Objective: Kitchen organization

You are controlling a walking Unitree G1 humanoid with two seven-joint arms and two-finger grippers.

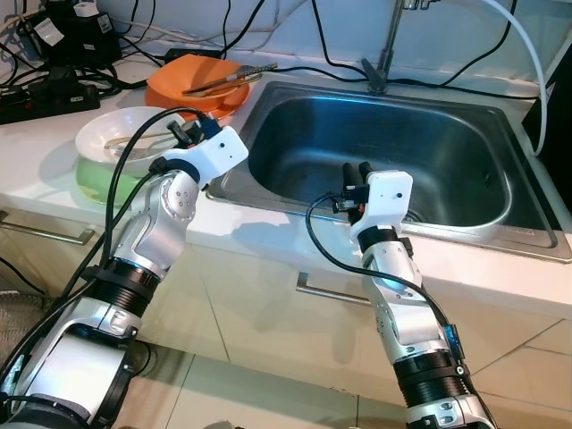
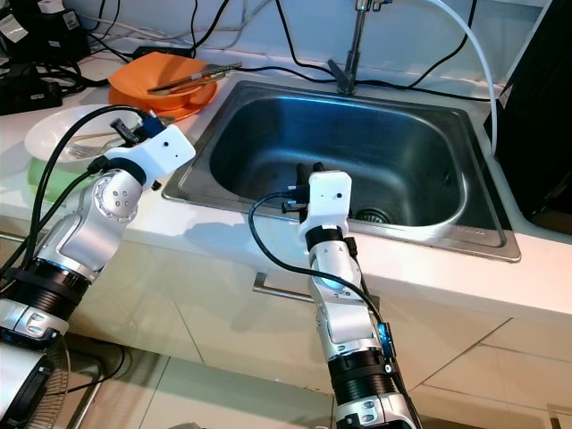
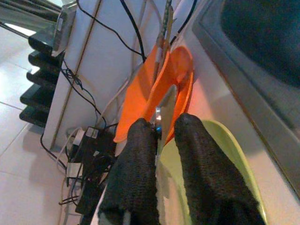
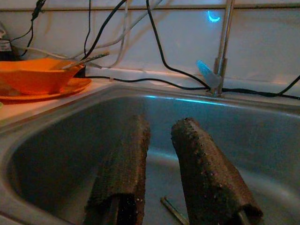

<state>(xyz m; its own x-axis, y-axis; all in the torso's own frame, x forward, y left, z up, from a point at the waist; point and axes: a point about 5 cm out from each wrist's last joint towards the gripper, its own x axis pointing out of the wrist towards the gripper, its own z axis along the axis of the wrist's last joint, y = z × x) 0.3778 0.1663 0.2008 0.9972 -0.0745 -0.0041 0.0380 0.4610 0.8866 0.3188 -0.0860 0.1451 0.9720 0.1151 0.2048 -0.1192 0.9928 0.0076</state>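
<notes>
Stainless steel sink (image 1: 447,219) set in a white counter (image 1: 36,152), deep rectangular basin, drain at the bottom, faucet (image 1: 386,54) rising behind the rear rim. Beside the sink's left rim, two stacks of dishes. Nearer the front of the sink: a white plate (image 1: 98,134) resting on a pale green plate (image 1: 89,183), with what looks like a fork (image 2: 89,150) lying across the white one. Toward the back of the sink's left side: an orange bowl (image 1: 183,76) on an orange plate (image 2: 192,105), utensils (image 1: 228,80) laid across the bowl's mouth, tips pointing toward the sink. Left gripper (image 1: 185,132) poised above the near plates, just left of the sink's left rim, fingers (image 3: 140,168) closed on the rim of the white plate, holding it. Right gripper (image 1: 356,170) inside the sink over the front part of the basin, its two black fingers (image 4: 206,173) apart and grasping nothing. On the sink floor below them, a thin metal piece (image 4: 174,212), too dim to identify. Black cables (image 1: 54,80) bunched behind the plates, far left of the sink.
</notes>
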